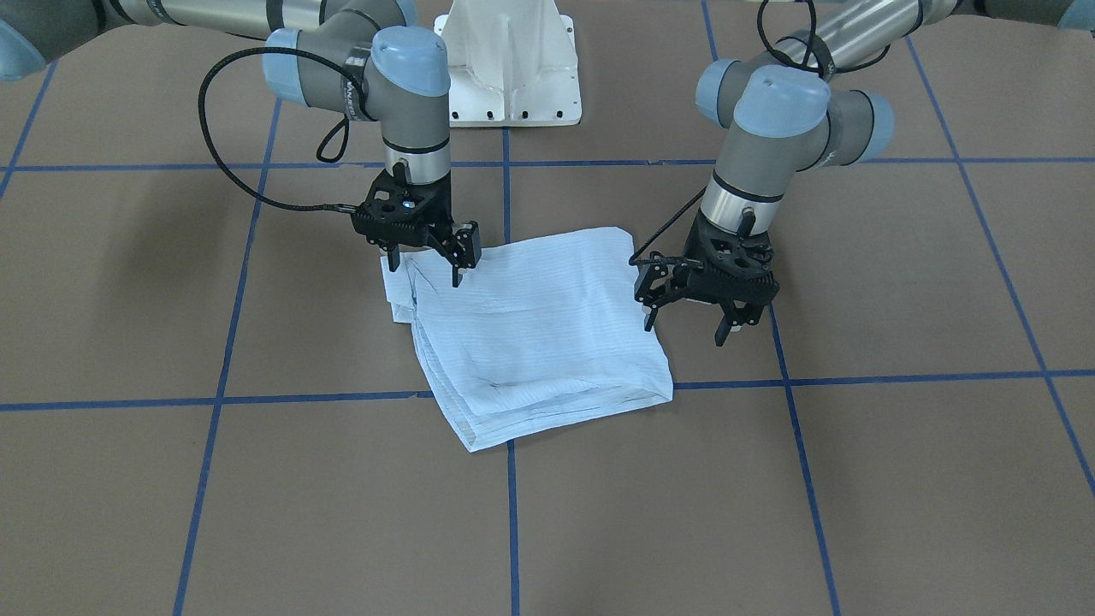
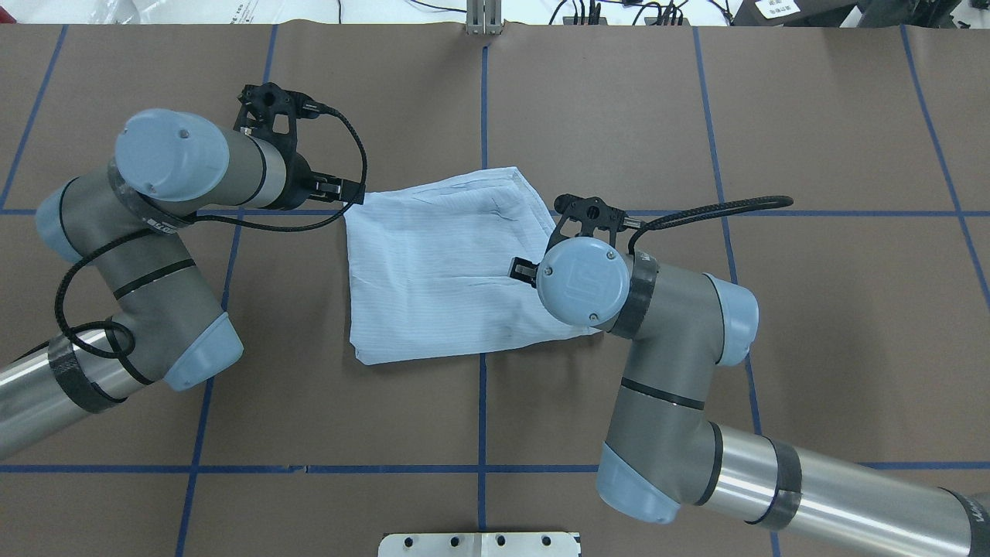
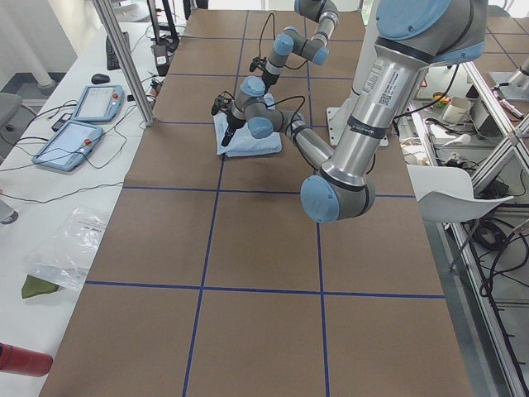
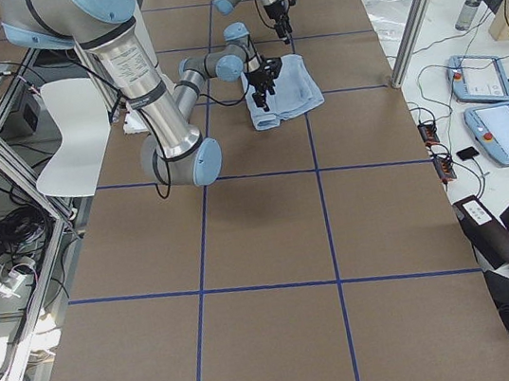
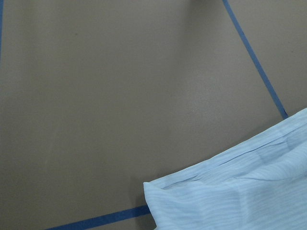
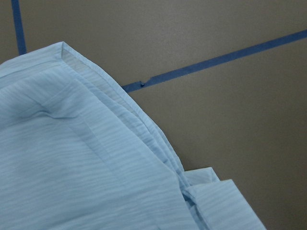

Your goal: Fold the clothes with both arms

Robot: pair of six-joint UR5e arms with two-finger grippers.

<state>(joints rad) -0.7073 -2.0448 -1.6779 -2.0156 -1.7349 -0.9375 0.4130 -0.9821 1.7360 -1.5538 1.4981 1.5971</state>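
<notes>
Black left gripper point(image 1: 684, 334), fingers spread and empty, hung just beside one side edge of the shirt point(image 1: 539, 329). The right gripper point(image 1: 425, 267), likewise spread and empty, hung over the opposite side near a corner. The shirt lay folded into a rough, many-layered rectangle at the middle of the table point(image 1: 898, 479). The fabric was judged thin, light and limp, its layers apt to slide apart. Holds would best be taken at corners, pinching every layer of an edge.

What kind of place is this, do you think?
Probably a robotics lab: left arm and right arm work over a tape-gridded table, with teach pendants on a side bench.
</notes>
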